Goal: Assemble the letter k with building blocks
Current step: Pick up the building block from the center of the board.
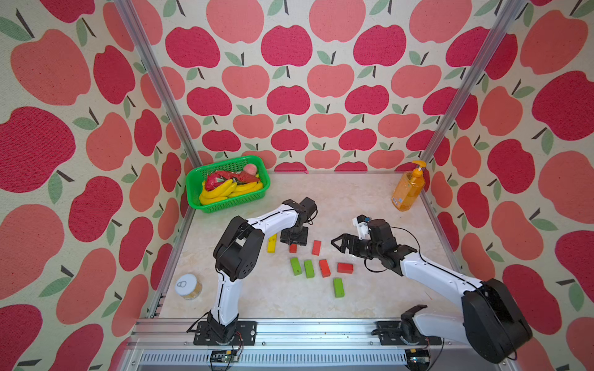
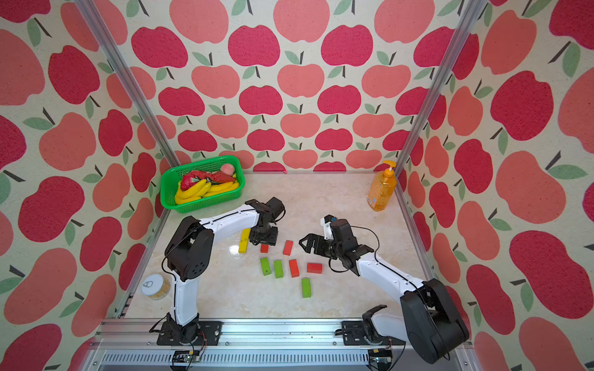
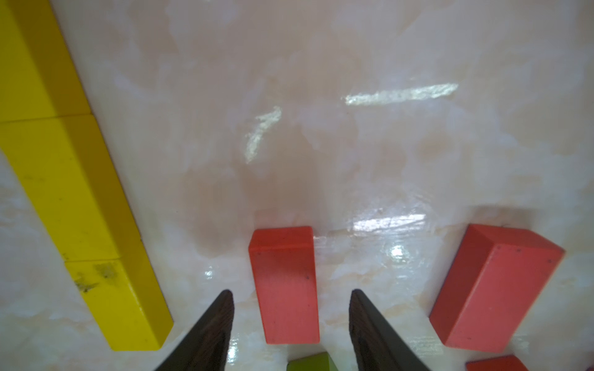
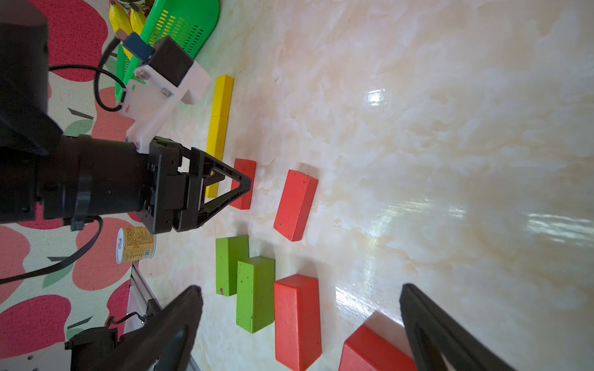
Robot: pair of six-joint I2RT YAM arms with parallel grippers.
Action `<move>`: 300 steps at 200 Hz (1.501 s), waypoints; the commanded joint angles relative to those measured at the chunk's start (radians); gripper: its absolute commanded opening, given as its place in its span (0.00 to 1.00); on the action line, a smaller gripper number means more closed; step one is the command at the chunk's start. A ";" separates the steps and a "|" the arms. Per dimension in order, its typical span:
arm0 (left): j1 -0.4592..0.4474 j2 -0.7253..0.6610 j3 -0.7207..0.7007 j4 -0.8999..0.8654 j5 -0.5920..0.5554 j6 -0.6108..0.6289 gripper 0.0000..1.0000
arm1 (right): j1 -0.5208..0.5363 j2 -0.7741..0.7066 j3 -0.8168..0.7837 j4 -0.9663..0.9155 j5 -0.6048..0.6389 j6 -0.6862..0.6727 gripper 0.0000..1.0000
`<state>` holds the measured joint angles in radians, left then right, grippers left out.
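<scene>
Seven red and green building blocks (image 1: 309, 269) lie scattered on the tabletop (image 1: 353, 199) in both top views. A yellow bar (image 1: 272, 243) lies beside them, its far end hidden under the left arm. Of the letter k, only this straight bar is laid. The left tool (image 1: 293, 241) points straight down over a red brick (image 1: 292, 248) just beside the bar, and its jaws cannot be made out from here. The right tool (image 1: 335, 241) hangs level above the tabletop, apart from every brick, with its tip toward a slanted red brick (image 1: 316, 247).

In the left wrist view the yellow bar (image 3: 74, 180) shows as three bricks end to end. The left tool (image 3: 291, 294) has its jaws apart, one on each side of the red brick (image 3: 284, 282). Bare tabletop shows on both sides, so nothing is clamped. The slanted red brick (image 3: 495, 289) lies near, not touching.

In the right wrist view the right tool (image 4: 300, 286) is spread wide and empty above the tabletop. A green basket (image 4: 180, 25) and a can (image 4: 136, 245) stand beyond.
</scene>
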<state>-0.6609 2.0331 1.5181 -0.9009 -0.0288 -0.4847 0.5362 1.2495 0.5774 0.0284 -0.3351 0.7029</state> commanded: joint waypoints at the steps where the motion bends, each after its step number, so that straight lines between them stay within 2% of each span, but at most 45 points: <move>1: 0.009 0.017 -0.021 0.015 0.028 -0.019 0.57 | -0.004 0.007 0.013 0.011 -0.015 -0.011 0.99; 38: 0.013 0.025 -0.018 0.016 0.035 -0.016 0.49 | -0.004 0.008 0.006 0.019 -0.017 -0.003 0.99; 110: 0.014 0.040 -0.027 0.016 0.041 -0.019 0.47 | -0.004 0.007 0.000 0.021 -0.018 0.001 0.99; 125: 0.014 0.045 -0.025 0.016 0.040 -0.018 0.41 | -0.004 0.007 0.001 0.021 -0.017 0.001 0.99; 162: 0.014 0.049 -0.022 0.016 0.038 0.001 0.15 | -0.003 0.004 0.000 0.021 -0.018 0.004 0.99; 182: 0.016 0.050 -0.004 0.007 0.027 0.052 0.11 | -0.003 0.001 -0.002 0.021 -0.015 0.004 0.99; 211: 0.021 0.044 0.042 0.008 0.014 0.186 0.08 | -0.004 0.008 -0.002 0.025 -0.012 0.004 0.99; 275: 0.060 0.022 0.093 0.109 0.001 0.468 0.10 | -0.004 0.014 0.022 0.015 -0.004 0.009 0.99; 300: 0.088 0.038 0.114 0.129 -0.012 0.516 0.11 | -0.004 0.021 0.031 0.017 -0.007 0.015 0.99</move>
<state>-0.5983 2.0609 1.5932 -0.8059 -0.0116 -0.0784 0.5362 1.2591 0.5777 0.0357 -0.3347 0.7074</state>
